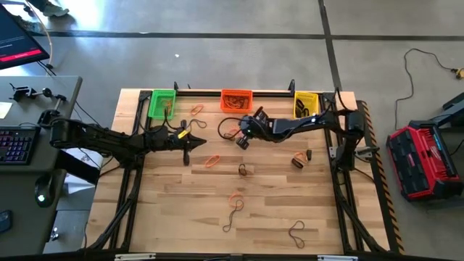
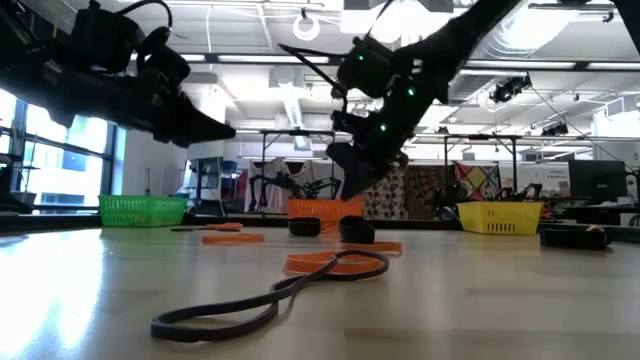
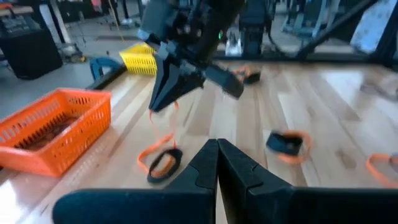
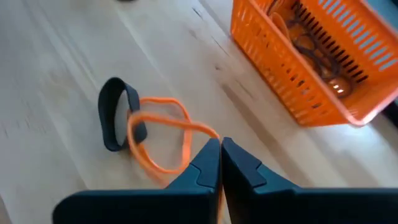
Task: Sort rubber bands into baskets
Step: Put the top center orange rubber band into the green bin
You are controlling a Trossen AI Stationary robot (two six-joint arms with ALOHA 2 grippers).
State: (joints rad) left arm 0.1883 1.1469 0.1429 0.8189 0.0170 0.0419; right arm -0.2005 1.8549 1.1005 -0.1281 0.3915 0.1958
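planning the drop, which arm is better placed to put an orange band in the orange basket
Right. Its end effector is shut on an orange rubber band that hangs from it, right beside the orange basket. The left end effector is shut, empty, and farther off.

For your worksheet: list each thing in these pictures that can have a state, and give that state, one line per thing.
right gripper: shut on orange rubber band, lifting it beside the orange basket
left gripper: shut, empty
black band: on the table, against the orange one
orange basket: holds bands
green basket: holds bands
yellow basket: holds bands
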